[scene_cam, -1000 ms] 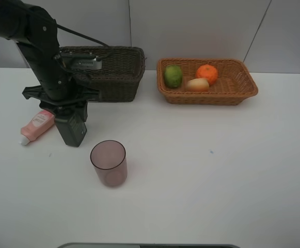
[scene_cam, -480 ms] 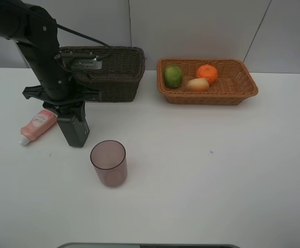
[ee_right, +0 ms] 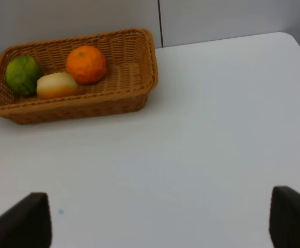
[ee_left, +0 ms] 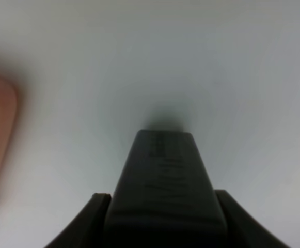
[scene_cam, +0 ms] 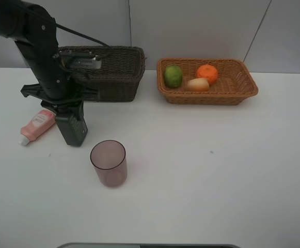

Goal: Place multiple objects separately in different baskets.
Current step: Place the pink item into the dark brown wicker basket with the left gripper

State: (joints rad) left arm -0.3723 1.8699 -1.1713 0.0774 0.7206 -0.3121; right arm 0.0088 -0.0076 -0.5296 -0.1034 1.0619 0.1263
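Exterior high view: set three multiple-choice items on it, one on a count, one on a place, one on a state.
1. How many fruits lie in the light basket?
A) one
B) two
C) three

2. Where is the pink tube?
A) in the light basket
B) on the table, beside the dark bottle
C) under the light basket

3. What is the left pincer doing?
A) open, holding nothing
B) shut on the dark bottle
C) shut on the pink tube

Answers:
1 C: a lime, an orange and a peach-like fruit sit together in it.
2 B: the tube lies flat on the table next to the bottle.
3 B: the left wrist view shows the bottle clamped in it.
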